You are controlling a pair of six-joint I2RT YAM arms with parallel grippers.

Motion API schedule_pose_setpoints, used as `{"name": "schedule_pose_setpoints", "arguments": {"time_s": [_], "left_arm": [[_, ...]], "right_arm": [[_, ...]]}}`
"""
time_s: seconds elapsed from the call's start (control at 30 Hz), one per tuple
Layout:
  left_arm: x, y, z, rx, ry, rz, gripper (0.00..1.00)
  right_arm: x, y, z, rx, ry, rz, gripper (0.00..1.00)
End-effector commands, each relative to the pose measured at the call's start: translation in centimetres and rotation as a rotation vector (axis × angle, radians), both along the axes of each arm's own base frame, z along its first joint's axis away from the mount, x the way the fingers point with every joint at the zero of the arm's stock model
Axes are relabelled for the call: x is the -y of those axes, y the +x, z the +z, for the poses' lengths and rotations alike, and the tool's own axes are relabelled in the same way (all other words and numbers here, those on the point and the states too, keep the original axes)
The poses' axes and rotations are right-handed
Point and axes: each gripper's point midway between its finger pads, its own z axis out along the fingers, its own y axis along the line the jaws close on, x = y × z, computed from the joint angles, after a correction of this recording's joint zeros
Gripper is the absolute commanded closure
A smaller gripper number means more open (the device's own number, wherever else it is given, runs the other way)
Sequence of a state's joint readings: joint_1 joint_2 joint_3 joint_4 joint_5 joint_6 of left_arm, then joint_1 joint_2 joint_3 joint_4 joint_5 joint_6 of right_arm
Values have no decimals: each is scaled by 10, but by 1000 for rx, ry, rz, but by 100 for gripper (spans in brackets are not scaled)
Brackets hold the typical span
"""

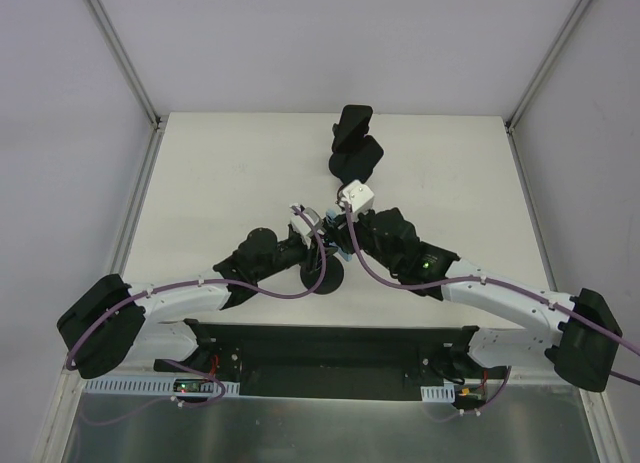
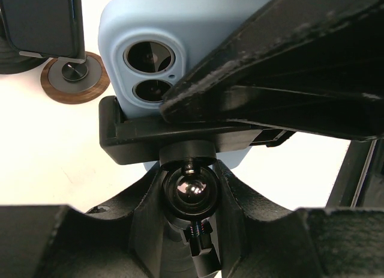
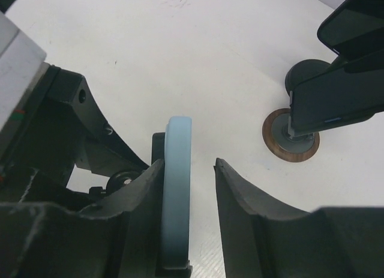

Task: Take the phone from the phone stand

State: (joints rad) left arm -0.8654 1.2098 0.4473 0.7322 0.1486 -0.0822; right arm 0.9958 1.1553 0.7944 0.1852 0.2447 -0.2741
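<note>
At the middle of the white table point(image 1: 230, 173), the light blue phone point(image 2: 198, 17) stands in the black phone stand point(image 2: 180, 137). Our left gripper point(image 2: 189, 179) is clamped on the stand's ball joint, one finger on each side. Our right gripper point(image 3: 189, 167) has its jaws apart around the phone: one finger touches the blue case, and the other has a gap beside it.

We think the phone is flat, stiff and a bit heavy. Its case looks soft and rubbery, so it should not slip much. The glass camera eyes could scratch, so we would pinch the two flat faces away from them and lift.

The stand is hard black plastic with a shiny round ball. Farther off, another stand point(image 3: 291, 137) with a brown ring base holds dark phones.
</note>
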Motion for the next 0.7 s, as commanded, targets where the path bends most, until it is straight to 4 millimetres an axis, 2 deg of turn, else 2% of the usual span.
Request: {"name": "schedule_pose_setpoints", "arguments": {"time_s": [0.0, 0.1, 0.17, 0.2, 0.23, 0.3, 0.5, 0.67], "left_arm": [[4, -9, 0, -14, -10, -31, 100], [3, -9, 1, -11, -10, -28, 100], [0, -6, 1, -14, -13, -1, 100], [-2, -4, 0, -22, -16, 19, 100], [-8, 3, -3, -25, -11, 71, 100], [-14, 7, -5, -44, -13, 123, 100], [-41, 29, -17, -116, -3, 328, 100], [-74, 41, -31, -221, -48, 454, 100]], "right_arm": [[-9, 12, 28, 77, 61, -28, 60], [-10, 13, 26, 74, 57, -23, 64], [-10, 12, 26, 72, 54, -22, 72], [-9, 11, 25, 69, 51, -17, 76], [-9, 10, 22, 63, 42, -14, 86], [-7, 7, 21, 53, 40, -10, 99], [0, -7, 5, 3, -6, 32, 99], [21, -15, -12, -23, -81, 3, 99]]}}
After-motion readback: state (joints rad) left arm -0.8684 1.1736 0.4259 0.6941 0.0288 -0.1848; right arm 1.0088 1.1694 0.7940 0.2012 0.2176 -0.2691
